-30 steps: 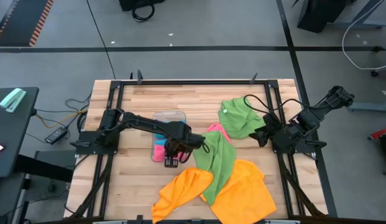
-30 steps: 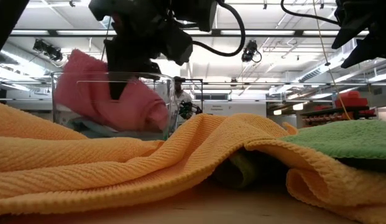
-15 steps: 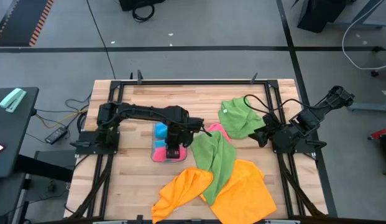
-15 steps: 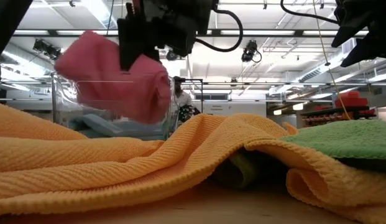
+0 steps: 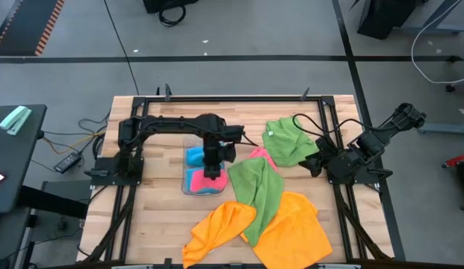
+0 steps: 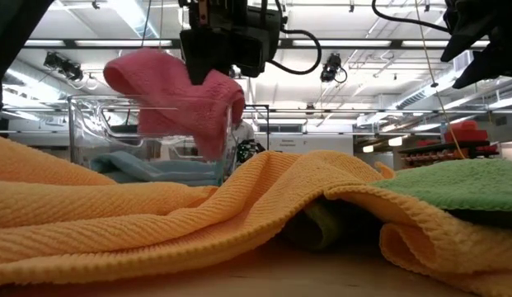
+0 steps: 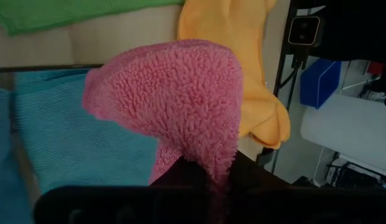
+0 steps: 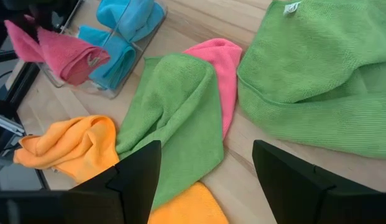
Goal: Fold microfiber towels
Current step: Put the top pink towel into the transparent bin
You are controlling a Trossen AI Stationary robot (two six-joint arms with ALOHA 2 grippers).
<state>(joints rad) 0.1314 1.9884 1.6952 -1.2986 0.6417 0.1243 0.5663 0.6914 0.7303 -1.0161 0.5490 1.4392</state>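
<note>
Setting: a workshop floor with grey concrete is surrounding a wooden table (image 5: 164,202) framed by black rails; ceiling lights are glowing in the low view.
Left arm: the left end effector (image 5: 211,169) is hanging over the clear plastic tray (image 5: 188,188), its fingers clamped narrow on a folded pink towel (image 6: 177,95).
What has changed: a second ago that pink bundle was sitting lower and nearer the table's front edge; it is now being carried up and over the tray's wall, dangling above the blue towels (image 8: 121,46) already lying inside.
Meaning for the task: by the look of it, one folded cloth is being delivered to the tray, so this towel's fold is probably finished and only the release is remaining.
Right arm: the right end effector (image 8: 208,180) is waiting at the table's right edge, fingers spread wide and holding nothing.
Still to fold: a green towel (image 5: 260,193) is sprawling over a second pink towel (image 5: 261,156), another green towel (image 5: 289,141) is lying crumpled near the right arm, and orange towels (image 5: 291,224) are bunching at the front.
</note>
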